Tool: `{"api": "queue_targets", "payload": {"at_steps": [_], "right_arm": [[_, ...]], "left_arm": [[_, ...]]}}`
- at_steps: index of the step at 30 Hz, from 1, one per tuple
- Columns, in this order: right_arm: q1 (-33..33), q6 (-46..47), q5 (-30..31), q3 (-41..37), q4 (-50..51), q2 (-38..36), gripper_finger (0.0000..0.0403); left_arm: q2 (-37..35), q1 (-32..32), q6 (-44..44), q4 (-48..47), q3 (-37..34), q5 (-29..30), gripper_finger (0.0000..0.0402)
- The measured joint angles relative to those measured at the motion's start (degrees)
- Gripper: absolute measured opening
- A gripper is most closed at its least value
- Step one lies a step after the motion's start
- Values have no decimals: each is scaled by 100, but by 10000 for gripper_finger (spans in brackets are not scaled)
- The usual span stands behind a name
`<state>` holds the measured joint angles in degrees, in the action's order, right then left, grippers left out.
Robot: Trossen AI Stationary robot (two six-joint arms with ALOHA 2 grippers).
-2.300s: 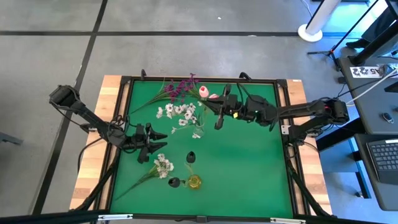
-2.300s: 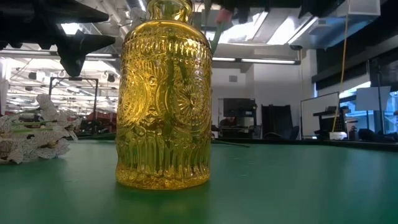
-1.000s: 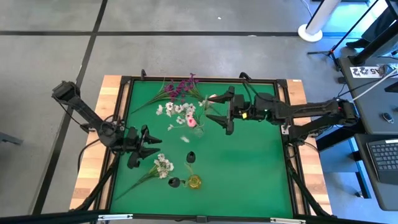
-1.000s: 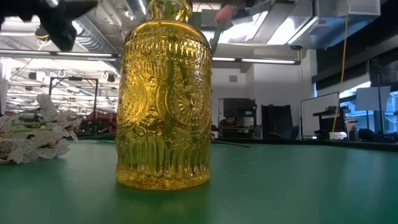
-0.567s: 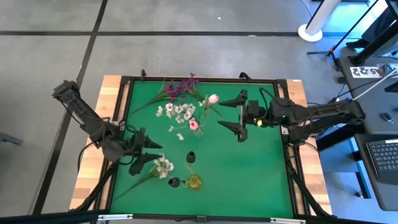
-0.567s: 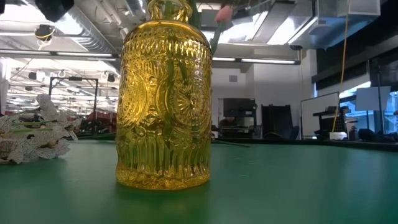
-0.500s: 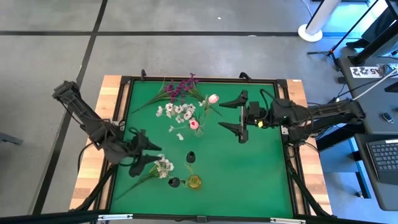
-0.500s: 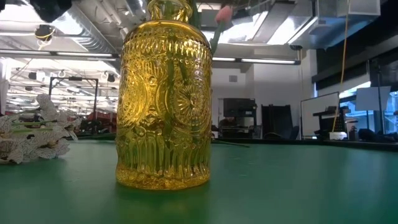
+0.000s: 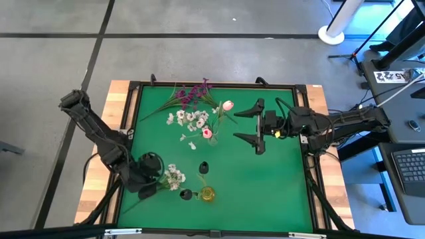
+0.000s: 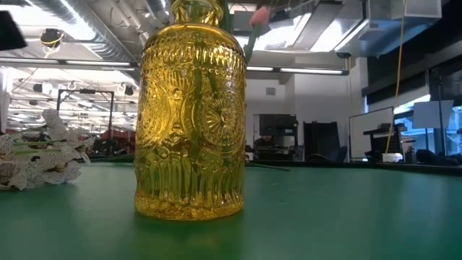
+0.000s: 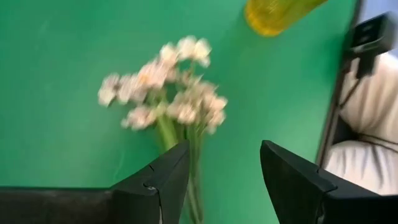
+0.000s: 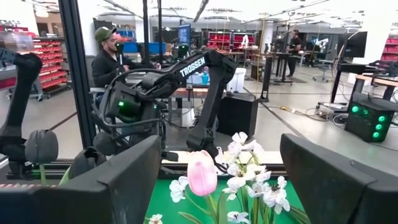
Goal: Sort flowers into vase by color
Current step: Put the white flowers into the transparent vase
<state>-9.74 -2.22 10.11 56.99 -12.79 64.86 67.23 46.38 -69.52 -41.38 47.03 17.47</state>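
1. Left pincer (image 11: 217,171): partly open, poised over the stems of a loose cluster of small white blossoms (image 9: 174,176) lying on the green tabletop (image 9: 265,186) near its front left.
2. Embossed yellow glass vase (image 10: 190,115): upright near the front edge, just beside that cluster; black tulips stand in it.
3. Right pincer (image 9: 247,126): spread wide and holding nothing, right of centre.
4. Pale pink tulip (image 12: 201,173): upright among white blossoms (image 9: 192,118) in the middle of the tabletop.
5. Magenta-purple sprigs (image 9: 192,91): lying near the far edge.
6. A seated person (image 12: 115,56) beyond the tabletop, seen in the right wrist view.
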Motion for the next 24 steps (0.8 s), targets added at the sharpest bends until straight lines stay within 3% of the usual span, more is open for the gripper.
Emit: {"api": "queue_targets", "payload": {"at_steps": [5, 15, 24], "right_arm": [[0, 30, 0, 0, 90, 0, 328], [0, 61, 0, 0, 262, 0, 328], [0, 190, -2, -2, 321, 2, 328]], "left_arm": [[100, 176, -528, -213, 0, -26, 190], [559, 187, -494, -224, 0, 245, 219], [1270, 242, -736, -154, 0, -582, 234]]}}
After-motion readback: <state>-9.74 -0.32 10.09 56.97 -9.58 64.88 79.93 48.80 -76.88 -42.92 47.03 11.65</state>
